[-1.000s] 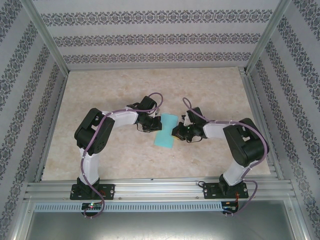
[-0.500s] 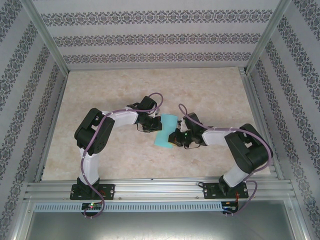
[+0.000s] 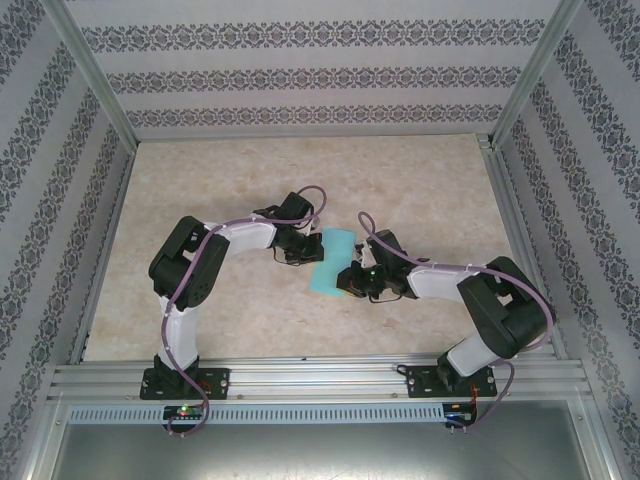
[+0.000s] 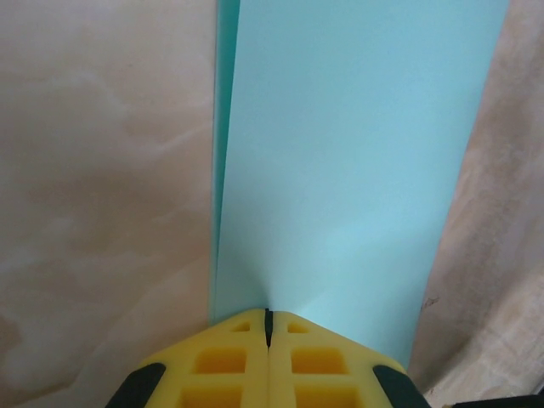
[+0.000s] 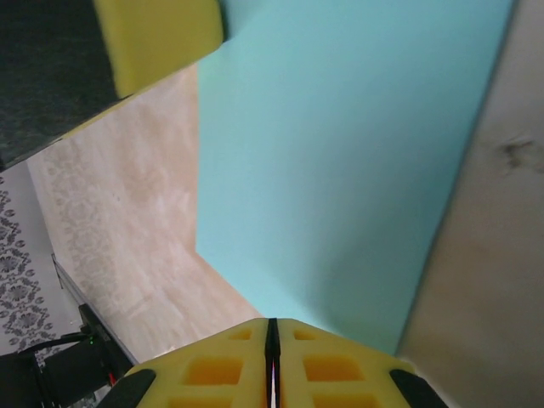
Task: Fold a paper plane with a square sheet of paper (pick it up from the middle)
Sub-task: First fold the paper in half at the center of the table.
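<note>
Two pincers share this step: the left pincer (image 3: 303, 252) is clenched on the left edge of the square sheet of paper (image 3: 333, 258), and the right pincer (image 3: 348, 282) is slightly open at its nearer right edge. In the left wrist view the yellow pads (image 4: 223, 361) meet with the paper running in between them. The sheet sits at the middle of the desk (image 3: 430, 180), between the two arms, and is already doubled into a narrow band rather than a full square. Whether it lies on the surface or hangs just above it, I cannot tell. From the left wrist a second layer peeks out along the band's left side, widest at the far end and closing towards the pads, so the two halves seem neither fully aligned nor pressed flat. The work in hand looks like settling this centre fold. To do it well, the left pinch should hold still while the right pincer moves along the fold, so that the thin paper is neither stretched nor twisted between them. The loose edges should be brought flush before any pressing. Then the band wants laying flat on the desk and the crease running from one end to the other. Pulling hard would likely tear it; pushing hard would buckle it.
</note>
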Controlling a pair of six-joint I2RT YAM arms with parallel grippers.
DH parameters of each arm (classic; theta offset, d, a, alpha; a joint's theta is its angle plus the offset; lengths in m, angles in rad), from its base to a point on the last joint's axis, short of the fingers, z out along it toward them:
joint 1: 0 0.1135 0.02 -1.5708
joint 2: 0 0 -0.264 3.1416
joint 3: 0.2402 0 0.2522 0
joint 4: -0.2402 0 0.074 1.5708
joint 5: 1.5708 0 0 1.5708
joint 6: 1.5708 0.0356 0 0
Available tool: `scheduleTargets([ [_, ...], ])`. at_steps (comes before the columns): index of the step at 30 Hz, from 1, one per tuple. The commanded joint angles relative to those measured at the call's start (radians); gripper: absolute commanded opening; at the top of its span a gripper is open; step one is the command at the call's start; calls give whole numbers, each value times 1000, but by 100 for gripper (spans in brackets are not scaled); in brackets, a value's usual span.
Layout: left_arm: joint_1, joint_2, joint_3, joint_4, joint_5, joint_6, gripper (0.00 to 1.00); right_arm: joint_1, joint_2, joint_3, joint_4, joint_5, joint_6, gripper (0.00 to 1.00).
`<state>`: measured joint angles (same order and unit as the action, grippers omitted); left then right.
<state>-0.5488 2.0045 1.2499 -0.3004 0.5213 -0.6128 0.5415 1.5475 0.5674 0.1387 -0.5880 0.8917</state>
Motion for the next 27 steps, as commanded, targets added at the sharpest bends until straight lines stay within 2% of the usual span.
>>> scheduleTargets([
  [1,-14,23,0,-75,-5,16,0,17,14,5,-42,24,-11,10],
  [7,-14,23,4,-83,-5,20,0,23,59,-12,-70,45,-26,10],
  [11,-14,18,4,-91,-10,28,0,5,-8,28,-126,57,-44,10],
  [16,-15,19,2,-89,-9,27,0,-101,-70,146,-180,78,-86,11],
  [18,-14,20,3,-88,-8,27,0,-164,-32,193,-167,74,-95,12],
  [21,-14,23,3,-89,-9,27,0,-242,88,277,-102,-17,-83,11],
  [27,-14,34,10,-90,-5,28,0,-269,270,416,-90,-80,-81,11],
])
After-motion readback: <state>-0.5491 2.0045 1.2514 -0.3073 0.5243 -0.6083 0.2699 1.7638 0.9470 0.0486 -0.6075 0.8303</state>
